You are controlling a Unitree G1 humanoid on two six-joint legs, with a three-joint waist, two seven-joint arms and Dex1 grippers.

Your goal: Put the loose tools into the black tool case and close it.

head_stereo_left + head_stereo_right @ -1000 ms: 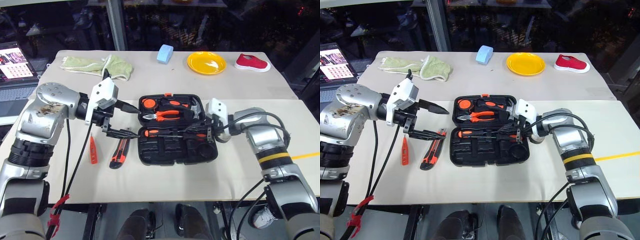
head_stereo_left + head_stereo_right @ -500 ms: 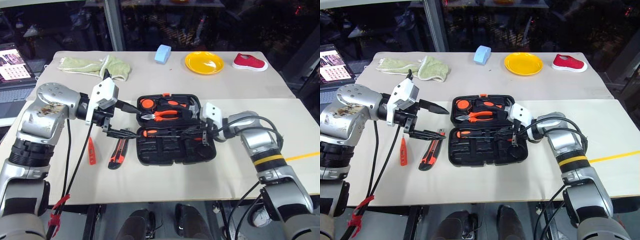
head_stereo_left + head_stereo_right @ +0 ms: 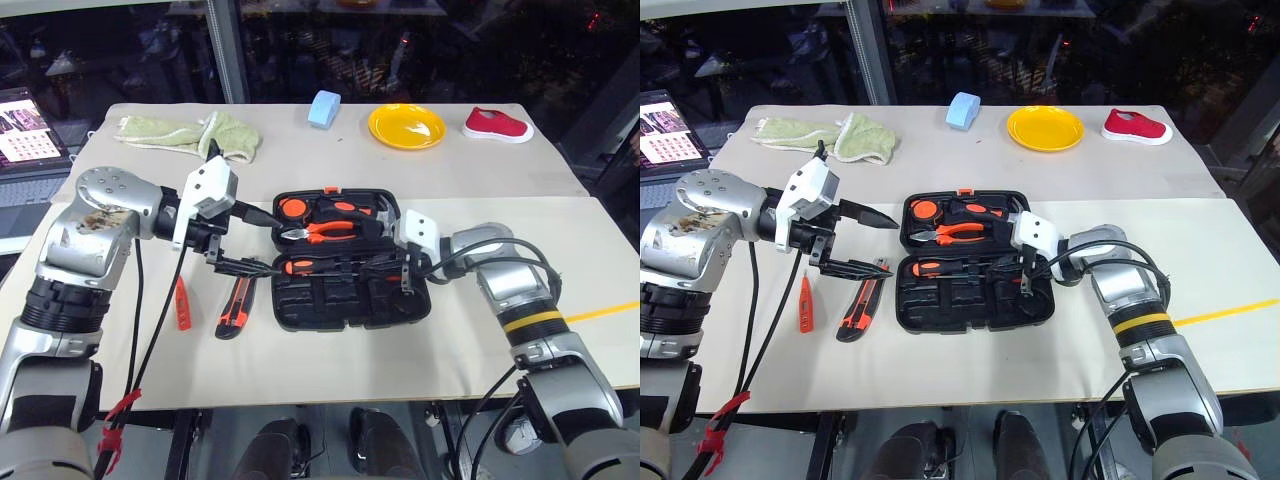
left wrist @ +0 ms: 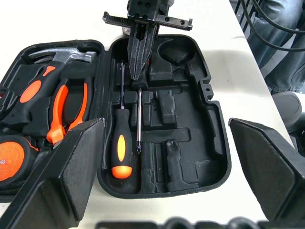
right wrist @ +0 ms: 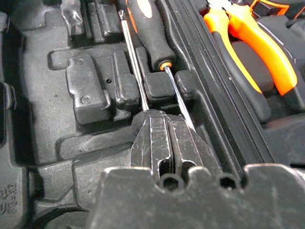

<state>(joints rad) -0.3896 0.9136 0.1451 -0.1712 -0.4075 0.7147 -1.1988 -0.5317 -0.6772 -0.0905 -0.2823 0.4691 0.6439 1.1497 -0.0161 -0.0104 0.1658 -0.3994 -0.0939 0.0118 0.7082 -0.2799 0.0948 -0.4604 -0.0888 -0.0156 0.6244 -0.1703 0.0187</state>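
Black tool case (image 3: 352,262) — moulded plastic clamshell w/ shaped recesses, lying open mid-bench. Screwdrivers (image 4: 122,143), orange-black handles, thin steel shafts, side by side in near half's slots. Utility knife (image 3: 237,306) & slim orange tester pen (image 3: 183,303) on bare bench off case's left edge. Left gripper (image 3: 246,240) fingers spread wide, holding nothing, above bench by case's left edge. Right gripper (image 4: 141,51) over near half; fingers (image 5: 151,138) nearly together, only thin slit, gripping nothing — tips over screwdriver shafts, contact can't tell.
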